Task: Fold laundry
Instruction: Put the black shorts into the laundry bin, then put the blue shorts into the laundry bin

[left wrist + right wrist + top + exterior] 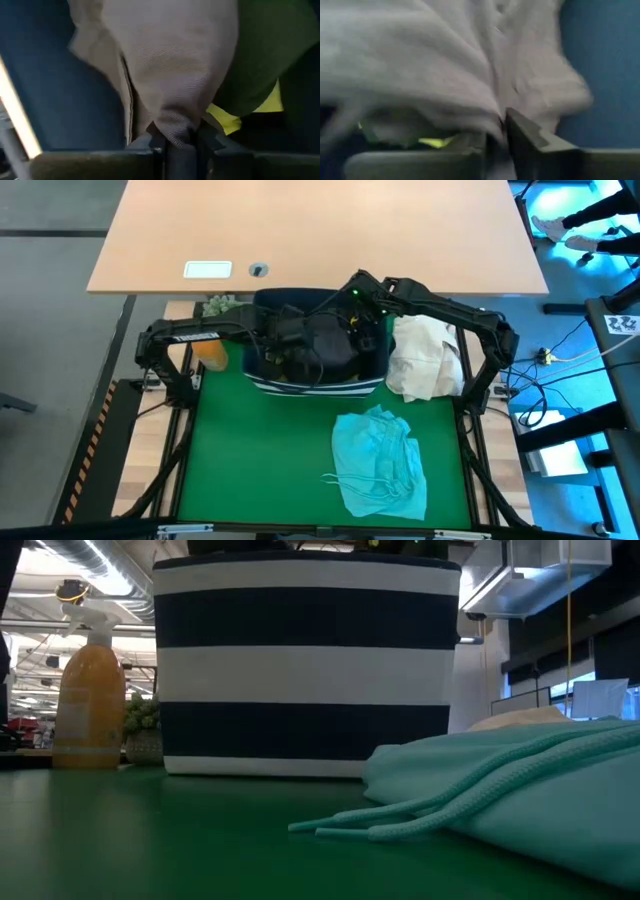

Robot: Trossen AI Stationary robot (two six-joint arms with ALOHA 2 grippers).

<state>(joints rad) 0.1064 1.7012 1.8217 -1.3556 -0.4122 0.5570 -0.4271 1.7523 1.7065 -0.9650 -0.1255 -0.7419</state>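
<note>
Laundry first: the turquoise garment [381,461] lies crumpled on the green mat [260,450] toward its near right corner, drawstrings trailing to the left, well clear of both arms. The rest of the load sits in the navy striped bin [315,383] at the mat's far edge, and that is where the action is. Both arms reach in over the bin's rim from either side, meeting above a dark heap of grey cloth [320,340].

Down in the bin, the left gripper [172,145] is clamped on a fold of the grey garment [170,65], the cloth bunching straight up out of the pinch, with a dark olive piece [265,55] and a sliver of the yellow-green shirt [240,115] just beside it. The right gripper [502,132] is pressed to the same pale grey cloth [445,55]; a fold sits right at its fingertips, but whether they grip it I cannot tell.

So the cloth lies directly ahead of each gripper, and the way out looks to be up over the rim, then toward the near side. Open mat waits left of the turquoise piece. The cream bundle [425,358] crowds the bin's right side, so the right arm has less room there.
</note>
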